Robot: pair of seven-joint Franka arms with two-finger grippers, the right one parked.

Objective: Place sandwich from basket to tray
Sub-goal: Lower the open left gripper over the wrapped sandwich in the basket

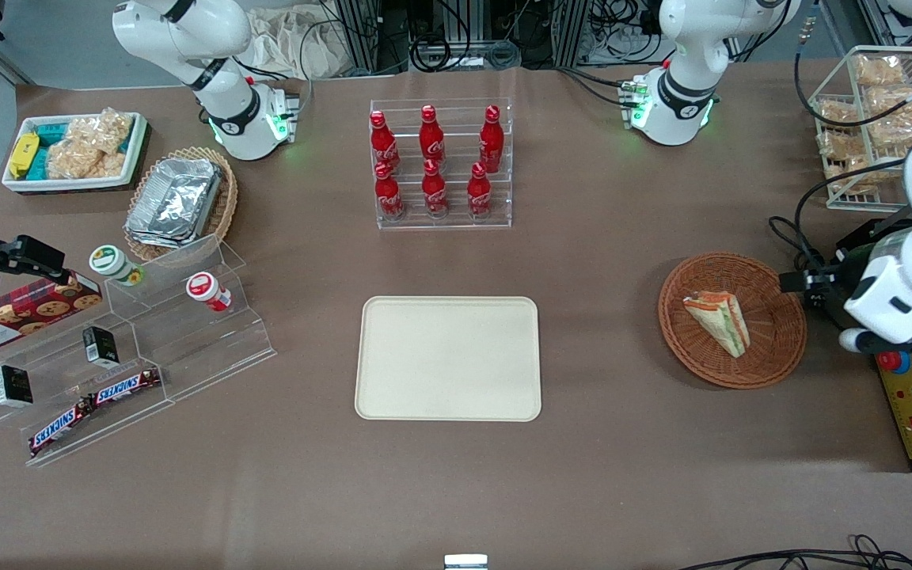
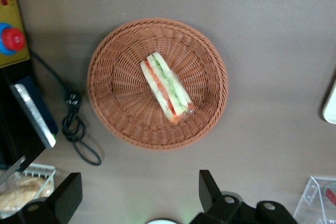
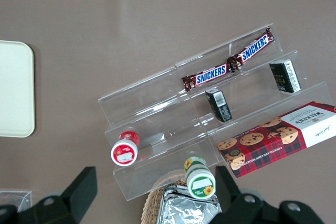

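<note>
Clearly, the small triangular wedge sandwich in clear wrap (image 1: 719, 321) lies on its side in the round reddish-brown woven wicker basket (image 1: 773, 348), pale bread layered with orange, red and green stripes of filling. On the front view's clock face the basket sits at about three o'clock from the flat rectangular cream-beige tray with rounded corners (image 1: 448, 358), well apart from it on the brown worktop (image 1: 598, 475).

The left arm's tool (image 2: 140, 191) hangs high above the worktop near the basket, its two black fingers (image 2: 207, 188) spread wide and holding nothing. From the front the tool itself juts out from under the arm's white casing. The wrist camera gives what the front one cannot: the sandwich (image 2: 167, 87) seen from straight overhead, its cut face showing the thin striped layers, and the basket's (image 2: 113, 103) concentric weave with a thicker braided rim.

Only the front view shows the tray whole, a smooth matte slab with a low rim and bare. At about twelve o'clock from it stands a clear acrylic stepped rack of six red cola bottles (image 1: 434, 154), glossy against the dull worktop cloth.
</note>
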